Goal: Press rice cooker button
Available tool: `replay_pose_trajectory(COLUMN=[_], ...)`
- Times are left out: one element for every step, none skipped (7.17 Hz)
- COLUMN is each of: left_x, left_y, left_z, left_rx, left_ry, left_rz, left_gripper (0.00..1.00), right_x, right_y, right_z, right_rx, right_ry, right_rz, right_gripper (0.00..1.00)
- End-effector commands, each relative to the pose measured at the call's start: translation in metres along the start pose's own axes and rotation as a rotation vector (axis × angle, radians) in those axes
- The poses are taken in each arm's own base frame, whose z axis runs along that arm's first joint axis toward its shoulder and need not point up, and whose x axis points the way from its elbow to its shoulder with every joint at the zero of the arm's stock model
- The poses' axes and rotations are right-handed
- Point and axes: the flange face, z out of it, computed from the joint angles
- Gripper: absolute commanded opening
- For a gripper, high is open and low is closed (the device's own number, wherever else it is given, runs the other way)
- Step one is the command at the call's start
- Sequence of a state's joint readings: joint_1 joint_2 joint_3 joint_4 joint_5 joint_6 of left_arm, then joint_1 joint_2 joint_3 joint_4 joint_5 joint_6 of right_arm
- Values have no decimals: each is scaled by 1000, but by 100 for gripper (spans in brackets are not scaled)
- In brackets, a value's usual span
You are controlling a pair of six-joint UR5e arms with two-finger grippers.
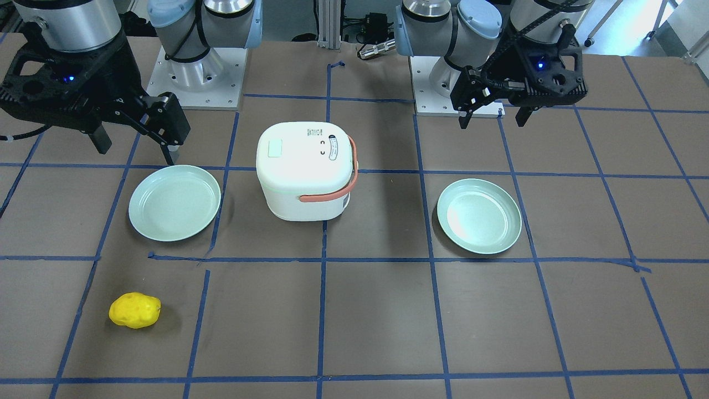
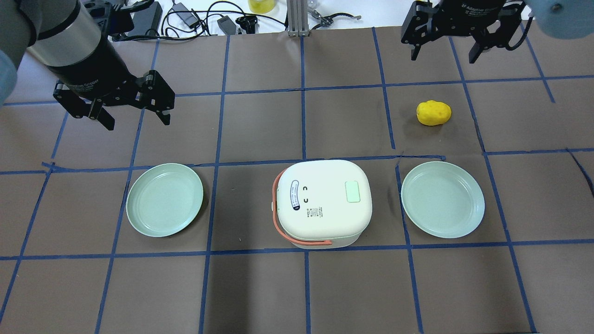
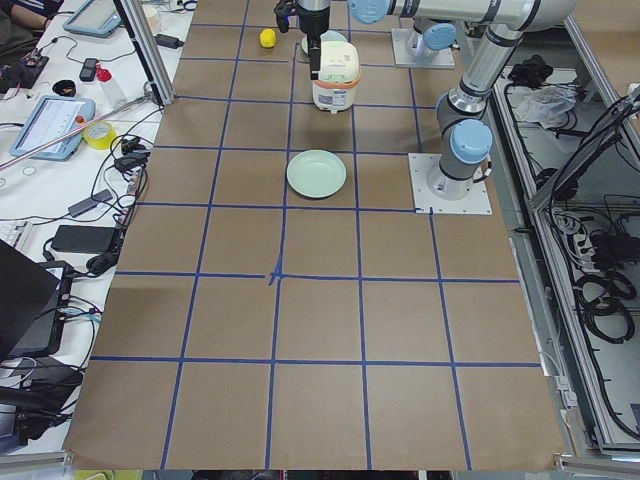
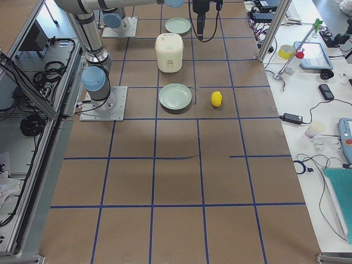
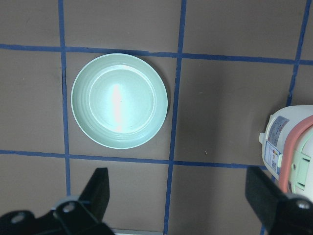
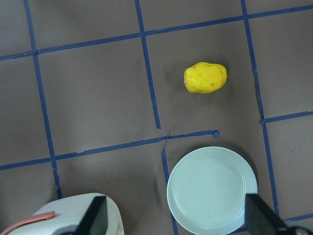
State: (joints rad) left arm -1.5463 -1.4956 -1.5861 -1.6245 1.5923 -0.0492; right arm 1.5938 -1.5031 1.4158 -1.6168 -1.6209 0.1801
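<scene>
- The left gripper [image 2: 138, 121] hung well above the table [image 2: 260, 287], its jaws spread wide with nothing between them.
- The right gripper [image 2: 443, 58] hung at a similar height, jaws equally wide and empty.
- The rice cooker [image 2: 325, 204] stood on the table between the two grippers, well below both and touching neither. It lay off to the left gripper's right and to the right gripper's left.
- In the left wrist view only the cooker's edge and its orange handle [image 5: 293, 147] showed, just past the right-hand finger.
- In the right wrist view a corner of the cooker sat under the left-hand finger.
- The pale green rectangular button [image 2: 353, 191] lay on the closed lid, on the half nearer the right gripper, with no finger over it.
- A green plate [image 2: 164, 199] lay almost directly under the left gripper, left of centre and ahead of its fingers in the wrist view.
- A second green plate [image 2: 442, 199] lay under the right gripper.
- A yellow potato-shaped object [image 2: 433, 112] sat just beyond that second plate, apart from it.
</scene>
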Motion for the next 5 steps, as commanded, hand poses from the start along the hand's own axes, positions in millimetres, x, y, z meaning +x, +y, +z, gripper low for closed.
replay_pose_trajectory(left_x=[0, 0, 0, 0, 0], left_y=[0, 0, 0, 0, 0], left_z=[0, 0, 0, 0, 0], left_rx=[0, 0, 0, 0, 0], left_ry=[0, 0, 0, 0, 0], left_rz=[0, -1, 0, -1, 0], left_gripper=[100, 100, 100, 100, 100], right_x=[0, 0, -1, 0, 0], right_y=[0, 0, 1, 1, 1], right_z=[0, 0, 0, 1, 0], right_rx=[0, -1, -4, -6, -4], right_ry=[0, 1, 1, 2, 1], right_rz=[-1, 1, -1, -2, -7], right_gripper=[100, 100, 100, 100, 100])
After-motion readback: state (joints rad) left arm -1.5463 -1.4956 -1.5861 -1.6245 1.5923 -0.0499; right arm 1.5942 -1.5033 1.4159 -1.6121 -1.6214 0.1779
